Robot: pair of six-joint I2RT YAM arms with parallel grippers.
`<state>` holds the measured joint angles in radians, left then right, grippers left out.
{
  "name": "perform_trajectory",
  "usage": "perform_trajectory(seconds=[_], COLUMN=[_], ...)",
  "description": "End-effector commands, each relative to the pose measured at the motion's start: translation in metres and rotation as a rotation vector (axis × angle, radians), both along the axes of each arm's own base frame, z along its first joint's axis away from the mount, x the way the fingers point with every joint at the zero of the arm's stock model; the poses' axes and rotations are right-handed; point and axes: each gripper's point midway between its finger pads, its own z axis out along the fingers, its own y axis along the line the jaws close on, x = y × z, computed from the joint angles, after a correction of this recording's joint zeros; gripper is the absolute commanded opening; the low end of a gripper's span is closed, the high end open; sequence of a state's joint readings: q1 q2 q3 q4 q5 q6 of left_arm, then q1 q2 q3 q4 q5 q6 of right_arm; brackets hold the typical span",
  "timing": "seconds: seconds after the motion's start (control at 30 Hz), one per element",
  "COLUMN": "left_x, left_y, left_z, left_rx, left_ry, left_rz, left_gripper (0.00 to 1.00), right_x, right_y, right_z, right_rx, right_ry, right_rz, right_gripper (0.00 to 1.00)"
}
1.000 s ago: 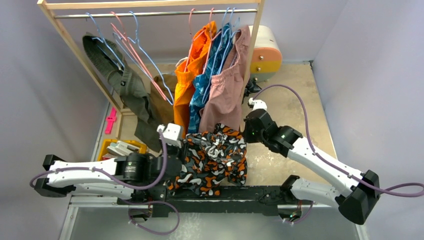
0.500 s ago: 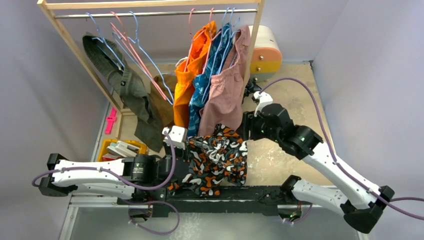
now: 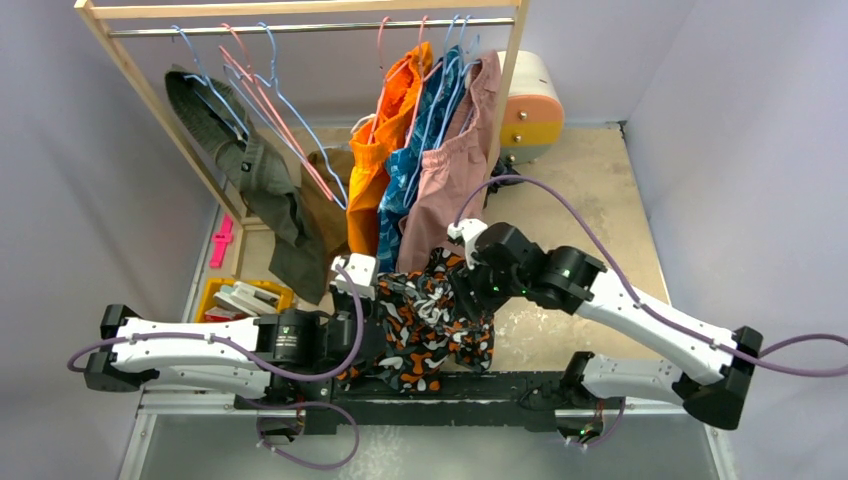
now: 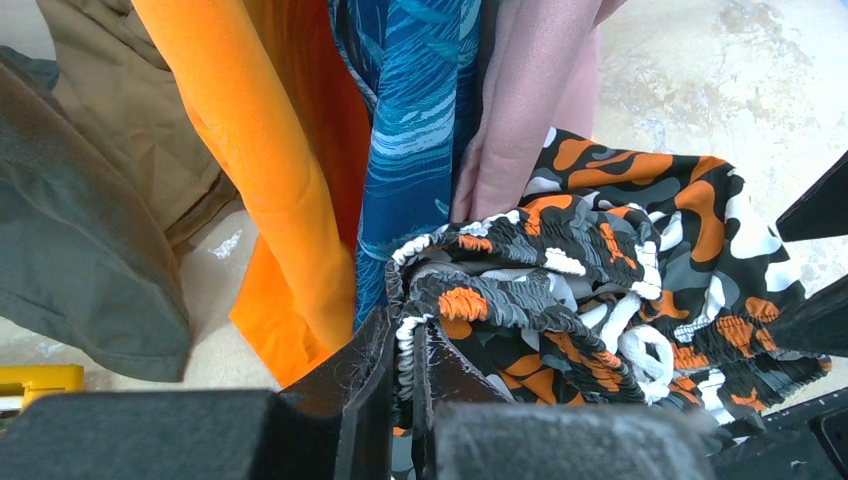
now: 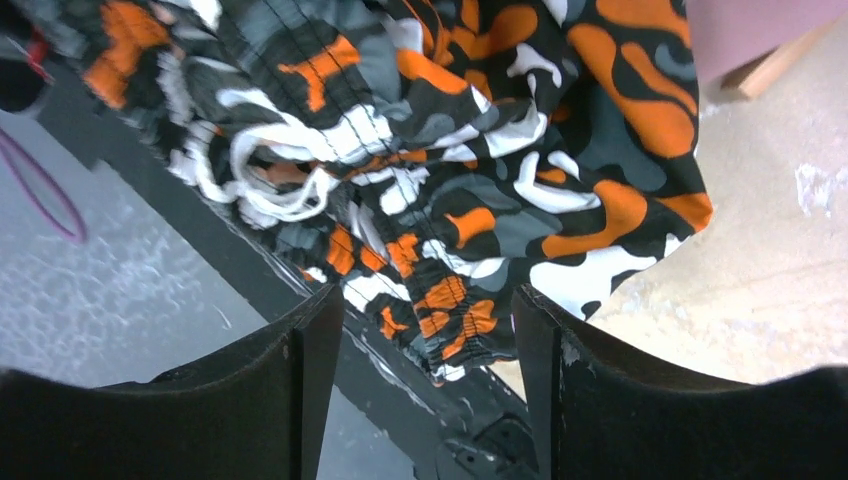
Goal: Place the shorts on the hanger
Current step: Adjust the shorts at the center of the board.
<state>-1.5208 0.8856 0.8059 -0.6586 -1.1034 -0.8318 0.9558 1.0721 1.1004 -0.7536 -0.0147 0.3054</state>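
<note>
Over tabletop [image 3: 610,170], right tool [image 5: 422,310] has opened, apparently clear of shorts [image 3: 425,330].

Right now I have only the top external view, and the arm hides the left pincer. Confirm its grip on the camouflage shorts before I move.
Observer: In the left wrist view the left pincer is shut on the camouflage shorts, pinching the gathered waistband.
Operator: Report the right pincer.
Observer: In the right wrist view the right pincer is open. The waistband's edge shows between its fingers, and nothing is clamped.
Operator: Locate the drawstring.
Observer: The white drawstring loops loose at the waist opening, off to one side of that gap and not between the fingers.
</note>
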Motion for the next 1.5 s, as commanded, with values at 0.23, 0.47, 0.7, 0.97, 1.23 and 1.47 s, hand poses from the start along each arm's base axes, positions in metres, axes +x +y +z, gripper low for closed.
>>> perform_trajectory(seconds=[0.23, 0.47, 0.7, 0.97, 1.23, 1.47], left_x=[0.003, 0.003, 0.001, 0.001, 0.002, 0.002], left_y=[0.005, 0.009, 0.01, 0.013, 0.018, 0.025], left_z=[0.017, 0.017, 0.015, 0.016, 0.018, 0.02], left_rx=[-0.064, -0.076, -0.082, -0.085, -0.086, -0.092], left_ry=[-0.021, -0.018, -0.011, -0.009, -0.012, -0.017], left_rz=[0.038, 0.036, 0.027, 0.028, 0.034, 0.047], left_gripper=[0.0, 0.0, 0.0, 0.0, 0.0, 0.0], right_x=[-0.007, -0.019, -0.022, -0.021, -0.024, -0.024], right_y=[-0.008, -0.007, -0.009, -0.014, -0.013, -0.012], right_z=[-0.015, -0.023, -0.029, -0.038, -0.044, -0.048], right_rx=[-0.169, -0.251, -0.287, -0.368, -0.399, -0.426], right_ry=[0.052, 0.079, 0.085, 0.061, 0.052, 0.039], right_rz=[-0.033, -0.013, -0.029, -0.076, -0.071, -0.077], right_gripper=[0.79, 0.79, 0.73, 0.66, 0.63, 0.6])
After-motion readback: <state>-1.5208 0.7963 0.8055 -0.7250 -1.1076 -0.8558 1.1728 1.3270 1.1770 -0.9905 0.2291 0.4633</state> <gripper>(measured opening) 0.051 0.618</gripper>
